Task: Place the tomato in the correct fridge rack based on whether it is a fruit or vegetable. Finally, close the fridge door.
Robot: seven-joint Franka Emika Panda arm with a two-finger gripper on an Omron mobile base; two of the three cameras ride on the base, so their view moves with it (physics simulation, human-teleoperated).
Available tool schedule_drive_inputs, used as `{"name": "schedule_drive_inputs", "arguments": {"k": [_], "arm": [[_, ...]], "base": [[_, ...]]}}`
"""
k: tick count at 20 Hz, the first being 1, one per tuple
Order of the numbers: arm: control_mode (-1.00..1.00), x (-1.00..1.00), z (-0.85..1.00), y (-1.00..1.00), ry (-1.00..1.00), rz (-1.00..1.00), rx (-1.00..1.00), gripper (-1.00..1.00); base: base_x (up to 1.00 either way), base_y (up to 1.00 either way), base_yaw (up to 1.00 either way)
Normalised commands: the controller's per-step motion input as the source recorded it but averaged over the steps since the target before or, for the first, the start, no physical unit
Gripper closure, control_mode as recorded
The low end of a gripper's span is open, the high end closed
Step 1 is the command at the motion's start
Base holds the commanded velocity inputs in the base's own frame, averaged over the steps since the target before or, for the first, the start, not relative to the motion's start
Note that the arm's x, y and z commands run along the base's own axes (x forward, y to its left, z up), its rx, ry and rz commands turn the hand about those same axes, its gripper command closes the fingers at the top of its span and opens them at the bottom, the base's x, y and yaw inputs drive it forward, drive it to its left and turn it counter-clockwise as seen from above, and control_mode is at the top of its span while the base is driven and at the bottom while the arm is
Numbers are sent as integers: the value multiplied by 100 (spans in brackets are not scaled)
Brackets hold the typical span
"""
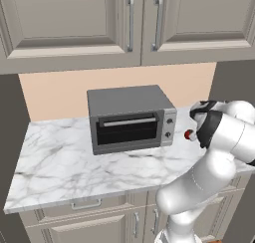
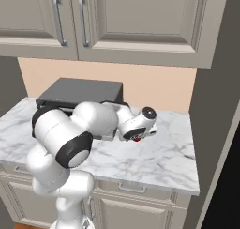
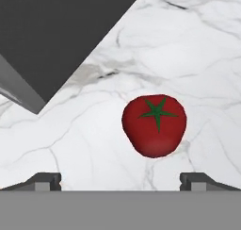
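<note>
In the hand view, the corner of the toaster oven (image 3: 56, 40) occupied the upper left. The left fingertip (image 3: 44, 181) stood at the lower left. The tomato (image 3: 154, 125) lay on the marble counter (image 3: 197, 50), ahead of the gripper (image 3: 123, 182) and offset toward the right fingertip (image 3: 197, 181). It was not centred between the fingertips. The tomato was nearly round, so it offered no preferred long axis for the grasp. Its green calyx faced the camera.

The gripper was fully spread and held nothing. Neither fingertip touched the tomato.

In the left base view, the tomato (image 1: 189, 135) sat on the counter just to the right of the toaster oven, close against the robot's wrist.

Judgement: the coming move depended on a small correction toward the right fingertip's side, followed by a descent to bracket the tomato before closing.
</note>
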Motion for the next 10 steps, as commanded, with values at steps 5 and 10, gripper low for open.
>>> {"name": "schedule_drive_inputs", "arguments": {"k": [5,10], "arm": [[-100,23,-18,-1,0,4,0,-100],[-100,24,-20,0,0,2,0,-100]], "base": [[0,0,0],[0,0,0]]}}
